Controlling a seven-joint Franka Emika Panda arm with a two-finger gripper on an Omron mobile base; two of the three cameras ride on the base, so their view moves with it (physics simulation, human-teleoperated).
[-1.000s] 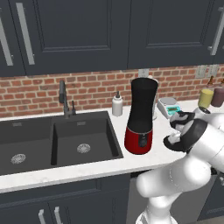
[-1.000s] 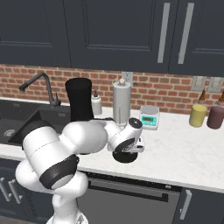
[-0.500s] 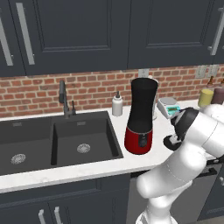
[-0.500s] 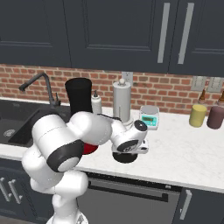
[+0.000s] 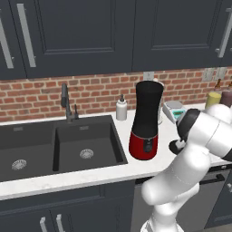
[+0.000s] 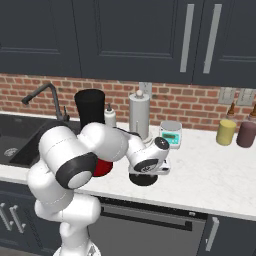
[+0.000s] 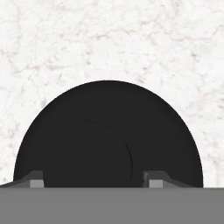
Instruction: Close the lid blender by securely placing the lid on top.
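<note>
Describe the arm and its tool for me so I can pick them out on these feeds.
The arm is glossy white, built of rounded segments with dark grey bands at the joints. Its wrist ends in a white block with a dark round cap. The tool has two small dark grey finger tips. No cables or markings show.

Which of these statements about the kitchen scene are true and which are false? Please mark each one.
1. The lid lies on the white counter. True.
2. The blender already has its lid on. False: its jar top is uncovered, and the lid is on the counter under the gripper.
3. The blender has a red base. True.
4. The fingers stand on either side of the lid. True.
5. The soap bottle stands inside the sink. False: it stands on the counter behind it.
</note>
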